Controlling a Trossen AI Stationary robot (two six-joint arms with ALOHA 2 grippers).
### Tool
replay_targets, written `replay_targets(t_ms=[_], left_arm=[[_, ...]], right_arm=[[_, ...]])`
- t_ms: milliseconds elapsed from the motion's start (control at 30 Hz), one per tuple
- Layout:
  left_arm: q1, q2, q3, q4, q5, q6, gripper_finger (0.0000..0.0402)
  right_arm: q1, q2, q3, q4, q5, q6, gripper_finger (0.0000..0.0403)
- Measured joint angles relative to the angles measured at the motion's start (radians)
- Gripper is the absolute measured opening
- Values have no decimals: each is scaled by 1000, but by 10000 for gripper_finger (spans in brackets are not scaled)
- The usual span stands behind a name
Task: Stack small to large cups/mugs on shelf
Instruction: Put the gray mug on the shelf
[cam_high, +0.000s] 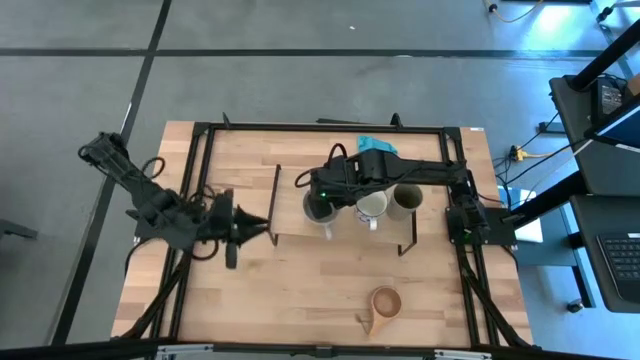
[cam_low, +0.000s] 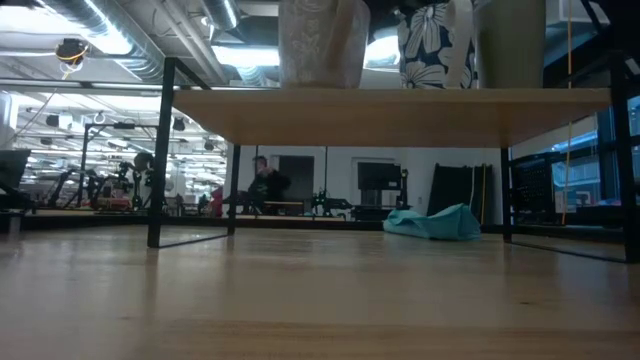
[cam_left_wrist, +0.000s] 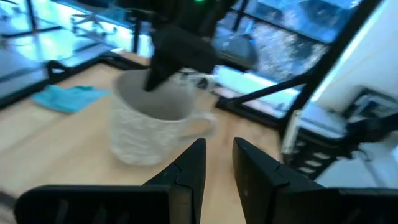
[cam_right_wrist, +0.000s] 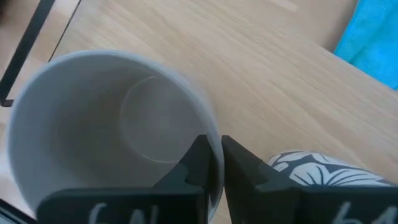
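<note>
Three cups stand upright in a row on the shelf (cam_high: 345, 238): a grey mug (cam_high: 320, 208) with a handle at the left, a white flower-patterned one (cam_high: 372, 207) in the middle, an olive one (cam_high: 406, 200) at the right. Seen from table height, their bases rest on the shelf board (cam_low: 400, 110). A brown wooden cup (cam_high: 385, 303) with a long handle lies on the table near the front edge. My right gripper (cam_right_wrist: 214, 146) is shut on the grey mug (cam_right_wrist: 112, 124). My left gripper (cam_high: 262, 225) hovers left of the shelf, pointing at the grey mug (cam_left_wrist: 152, 124), fingers slightly apart and holding nothing. My right gripper pinches the grey mug's rim (cam_right_wrist: 216, 163) on the side next to the flower-patterned cup, one finger (cam_right_wrist: 196, 162) inside the mug and one (cam_right_wrist: 245, 168) outside. The fingers come from above, pointing steeply down. The mug stands upright with its base (cam_low: 320, 82) on the shelf board.
A teal cloth (cam_high: 378, 145) lies on the table behind the shelf. Black wire legs (cam_high: 277, 200) hold the shelf at both ends. A black frame (cam_high: 200, 160) runs around the tabletop. Bare wood shows in front of the shelf around the wooden cup.
</note>
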Motion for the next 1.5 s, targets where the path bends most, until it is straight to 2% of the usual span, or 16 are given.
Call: replay_targets(t_ms=[200,433,600,767,1233,1500], left_arm=[[100,-7,4,-160,102,-65,75],[160,-1,4,-163,142,-28,75],[194,8,4,-163,236,-25,75],[190,25,4,-154,250,-25,75],[191,92,4,-154,253,6,75],[235,118,3,-106,288,87,75]], right_arm=[[-7,2,-21,-2,-18,1,47],[-8,2,-22,-1,-13,-7,29],[-8,2,-22,0,-7,-17,46],[-8,1,-22,0,-1,-30,66],[-8,-13,2,0,-9,-42,69],[-6,-67,2,4,94,-52,68]])
